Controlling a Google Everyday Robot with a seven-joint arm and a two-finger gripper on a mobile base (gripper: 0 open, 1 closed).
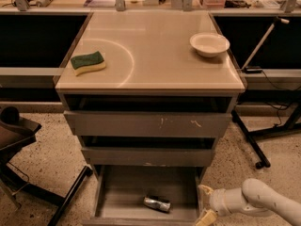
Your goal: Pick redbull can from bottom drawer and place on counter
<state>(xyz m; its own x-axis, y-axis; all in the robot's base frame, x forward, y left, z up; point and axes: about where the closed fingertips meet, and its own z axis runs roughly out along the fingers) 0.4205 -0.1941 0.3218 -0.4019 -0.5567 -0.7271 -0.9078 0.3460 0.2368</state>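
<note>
The redbull can (157, 203) is a small silver can lying on its side in the open bottom drawer (123, 196), near the drawer's front middle. My gripper (205, 203) is at the lower right, just outside the drawer's right wall and right of the can, with two yellowish fingertips (205, 189) spread apart and nothing between them. The white arm reaches in from the lower right corner. The counter (150, 46) is the beige top of the cabinet, with a pale arc mark.
A green sponge (88, 62) lies on the counter's left side and a white bowl (209, 44) at its right rear. Two wider grey drawer fronts (148, 124) sit above the bottom drawer. A black stand (28, 164) is on the floor at left, pole legs (249, 140) at right.
</note>
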